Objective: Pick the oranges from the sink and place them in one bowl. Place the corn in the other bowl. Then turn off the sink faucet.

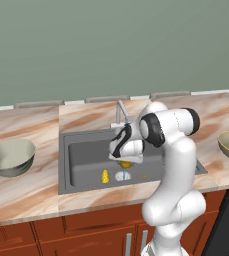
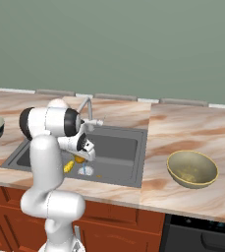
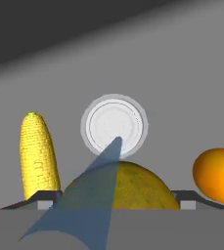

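Straddling orange (image 3: 118, 188) w/ end effector (image 3: 114, 200), 2nd orange (image 3: 217, 175) beside

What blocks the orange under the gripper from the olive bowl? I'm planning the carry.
Nothing visible: the orange sits between the gripper tips, and bare counter separates the sink from the olive bowl.

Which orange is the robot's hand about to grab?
The orange sitting right between the jaws, in front of the round drain. The other orange lies off to the side, outside the jaws, and the corn is on the opposite side.
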